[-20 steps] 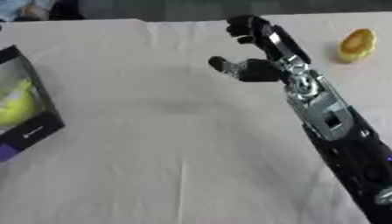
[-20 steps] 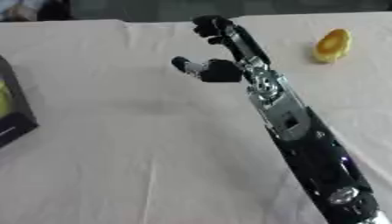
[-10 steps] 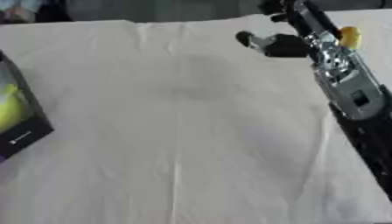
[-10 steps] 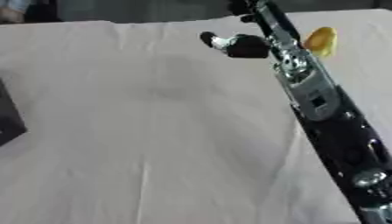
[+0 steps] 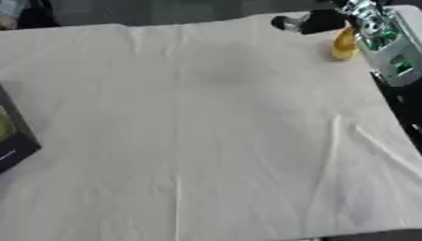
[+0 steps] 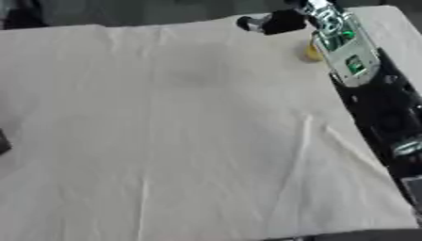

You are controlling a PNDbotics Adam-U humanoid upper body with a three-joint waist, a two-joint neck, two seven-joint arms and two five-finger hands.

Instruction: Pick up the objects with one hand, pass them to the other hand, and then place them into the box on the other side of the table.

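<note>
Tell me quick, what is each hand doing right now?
Left hand: not in view.
Right hand: reaching over the yellow object at the far right of the table; it is open.

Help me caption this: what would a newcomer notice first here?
The black and silver right arm along the right edge, its robot hand reaching the far right corner beside a small yellow object. Then the wide pale tablecloth, and a dark box at the left edge.
</note>
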